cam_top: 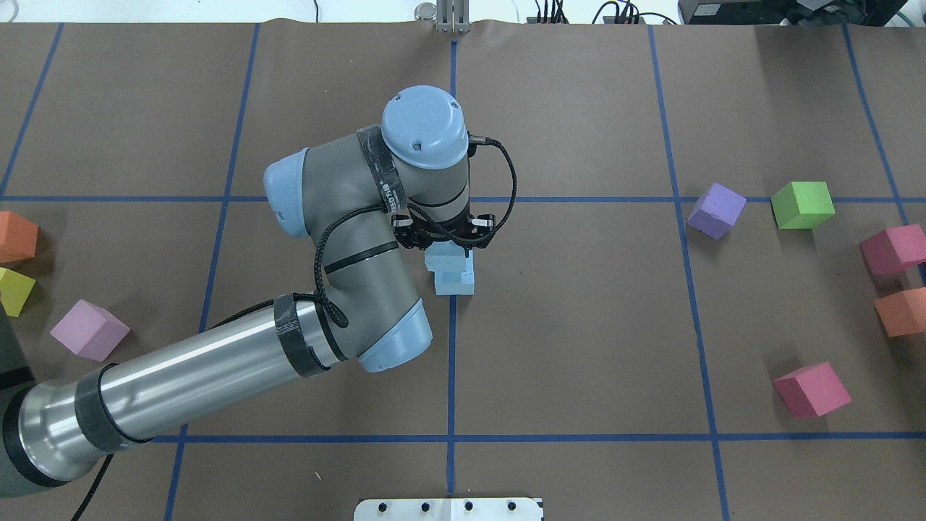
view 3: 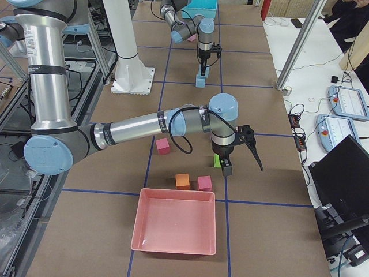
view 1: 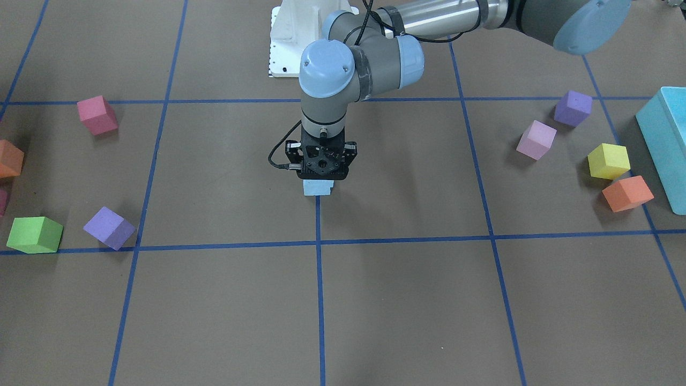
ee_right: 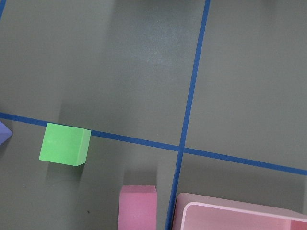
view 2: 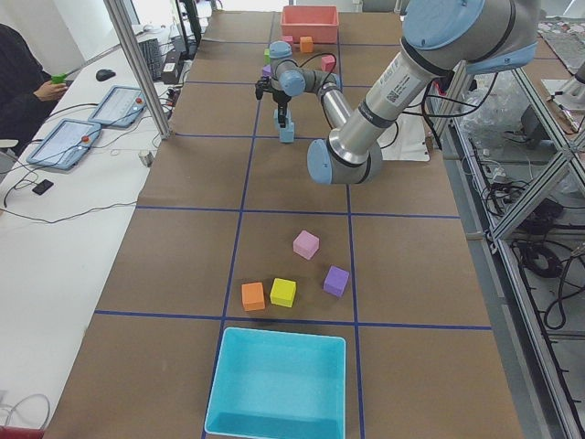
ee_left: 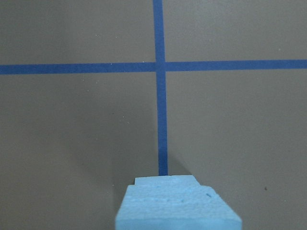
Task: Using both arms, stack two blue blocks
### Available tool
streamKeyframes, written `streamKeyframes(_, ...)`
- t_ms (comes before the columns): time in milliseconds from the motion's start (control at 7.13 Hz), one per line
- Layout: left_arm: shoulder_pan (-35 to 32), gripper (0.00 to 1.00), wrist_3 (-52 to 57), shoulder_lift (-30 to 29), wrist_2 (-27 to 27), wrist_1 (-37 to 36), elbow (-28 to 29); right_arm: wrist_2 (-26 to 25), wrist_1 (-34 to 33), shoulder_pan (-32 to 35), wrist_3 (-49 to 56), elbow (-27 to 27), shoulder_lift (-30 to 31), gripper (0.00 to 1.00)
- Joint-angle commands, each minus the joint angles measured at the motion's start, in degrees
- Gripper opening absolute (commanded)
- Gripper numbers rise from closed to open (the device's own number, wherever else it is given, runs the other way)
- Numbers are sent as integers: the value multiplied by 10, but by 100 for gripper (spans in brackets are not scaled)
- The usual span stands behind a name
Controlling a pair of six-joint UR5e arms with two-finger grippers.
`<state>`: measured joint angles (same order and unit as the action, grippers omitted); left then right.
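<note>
Two light blue blocks sit one over the other at the table's middle, on a blue tape line. In the overhead view the upper blue block (cam_top: 443, 258) sits on the lower blue block (cam_top: 457, 284). My left gripper (cam_top: 449, 249) points straight down and is shut on the upper block. The left wrist view shows the upper block (ee_left: 177, 210) close at the bottom edge, with the lower block's edge (ee_left: 165, 180) peeking out beyond it. My right gripper (view 3: 227, 168) shows only in the exterior right view, held high beside a green cube (view 3: 217, 160). I cannot tell whether it is open or shut.
To the robot's right lie purple (cam_top: 716, 210), green (cam_top: 801, 205), pink (cam_top: 893, 248), orange (cam_top: 901, 311) and red-pink (cam_top: 812, 389) cubes, with a pink bin (view 3: 176, 228). To its left lie orange (cam_top: 14, 236), yellow (cam_top: 13, 291) and light pink (cam_top: 89, 330) cubes, with a turquoise bin (view 1: 664, 145).
</note>
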<state>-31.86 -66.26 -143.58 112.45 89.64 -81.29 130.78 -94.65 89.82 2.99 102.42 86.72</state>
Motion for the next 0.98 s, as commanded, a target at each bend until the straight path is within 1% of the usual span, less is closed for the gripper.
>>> streamKeyframes(0,1,53,-1,4,1,2,-1,0,-2,0,0,-1,-2,100)
streamKeyframes(280,2,56,-3,3,1,4,-1,0,-2,0,0,0,-2,100)
streamKeyframes(561,5,56,-4,3,0,6,1,0,-3,0,0,0,-2,100)
streamKeyframes(841,15,57,-4,3,-23,7,1,0,-3,0,0,1,-2,100)
